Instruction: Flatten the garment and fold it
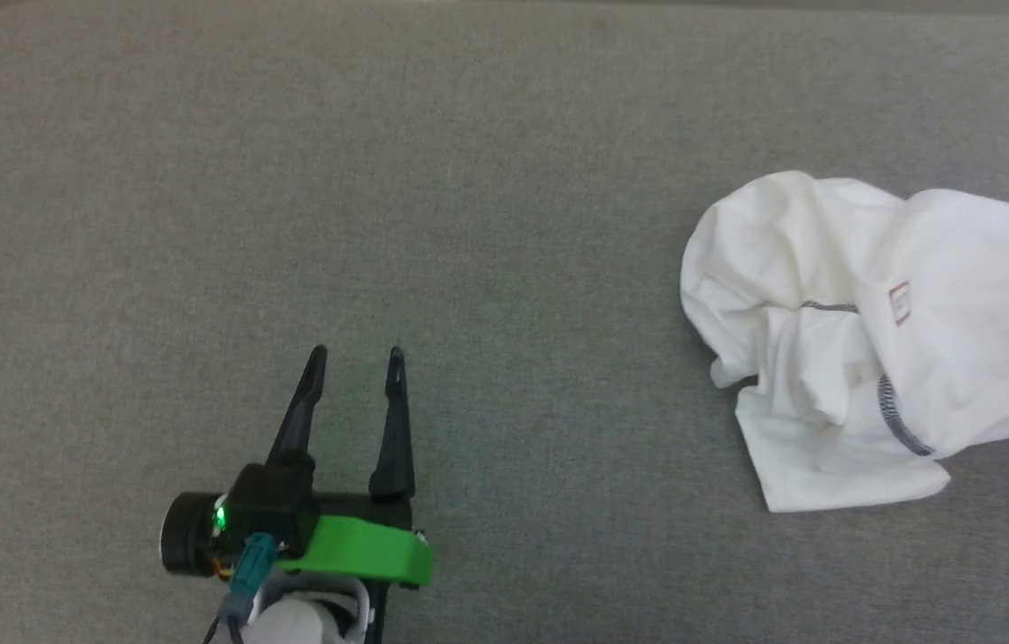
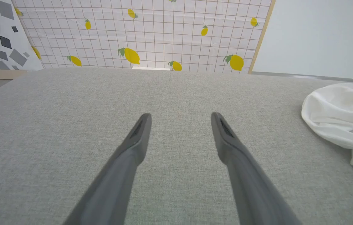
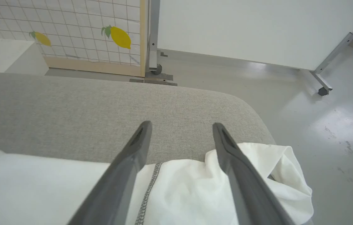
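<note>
Fingers of the left gripper, at the lower left of the head view, spread wide over the bare grey table, nothing between them. Garment well apart to the right, a crumpled white heap by the table's right edge, with logo and grey hem stitching facing up. Right gripper, in its wrist view, also wide open over the garment's hem, gripping nothing; whether it touches the cloth cannot be told
</note>
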Robot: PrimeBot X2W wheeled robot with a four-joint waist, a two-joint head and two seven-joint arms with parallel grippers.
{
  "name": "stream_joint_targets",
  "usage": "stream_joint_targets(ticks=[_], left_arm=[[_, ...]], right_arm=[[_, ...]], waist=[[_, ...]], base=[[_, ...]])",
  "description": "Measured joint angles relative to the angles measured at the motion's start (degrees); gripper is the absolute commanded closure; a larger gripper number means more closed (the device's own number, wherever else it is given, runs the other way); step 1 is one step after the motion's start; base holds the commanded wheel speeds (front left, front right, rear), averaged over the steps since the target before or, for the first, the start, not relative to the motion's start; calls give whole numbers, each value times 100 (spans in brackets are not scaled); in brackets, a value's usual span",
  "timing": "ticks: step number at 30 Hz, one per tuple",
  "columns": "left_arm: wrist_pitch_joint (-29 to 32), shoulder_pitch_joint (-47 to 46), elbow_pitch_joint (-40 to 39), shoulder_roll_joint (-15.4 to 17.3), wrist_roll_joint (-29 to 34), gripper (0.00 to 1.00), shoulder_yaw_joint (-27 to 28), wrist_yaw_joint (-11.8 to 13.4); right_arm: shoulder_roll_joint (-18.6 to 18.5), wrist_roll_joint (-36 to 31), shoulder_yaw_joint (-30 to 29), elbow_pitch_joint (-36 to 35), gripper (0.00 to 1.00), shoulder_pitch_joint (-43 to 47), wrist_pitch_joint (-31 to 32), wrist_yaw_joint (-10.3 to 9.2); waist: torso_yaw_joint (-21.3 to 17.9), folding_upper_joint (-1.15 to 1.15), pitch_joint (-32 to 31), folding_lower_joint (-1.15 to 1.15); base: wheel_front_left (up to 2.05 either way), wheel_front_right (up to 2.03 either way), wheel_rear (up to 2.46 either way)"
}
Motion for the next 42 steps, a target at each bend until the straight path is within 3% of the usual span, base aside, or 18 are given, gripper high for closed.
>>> stream_joint_targets(ticks=[7,15,23,28,34,38,42], left_arm=[[0,472,-93,114,-73,0,167,0],[0,849,-339,143,-104,0,167,-36],[187,823,-608,119,-111,0,-298,-268],[1296,150,-582,93,63,0,-1143,-767],[2483,-578,-123,-41,-83,0,-2047,-1123],[2687,-1017,299,-59,-172,0,-2468,-1102],[2575,-1466,559,-62,-546,0,-2829,-773]], right_arm=[[1027,266,-174,-1852,0,1614,-313,-1],[2479,-200,-448,-3568,0,3315,-847,-1],[2653,-145,-493,-4210,0,3766,-976,-2],[2654,-199,-702,-4495,0,3583,-967,-2],[2654,-205,-862,-4725,0,3321,-929,-2],[2654,-205,-836,-4778,0,3227,-907,-2],[2655,-201,-748,-4791,0,3130,-907,-1]], waist=[[-205,0,-578,-1],[-384,0,-994,-1],[-521,0,-967,-1],[-529,0,-764,-1],[-502,0,-434,-1],[-486,0,-185,-1],[-498,0,61,-1]], base=[[0,0,0],[0,0,0],[0,0,0],[0,0,0],[0,0,0],[0,0,0],[0,0,0]])
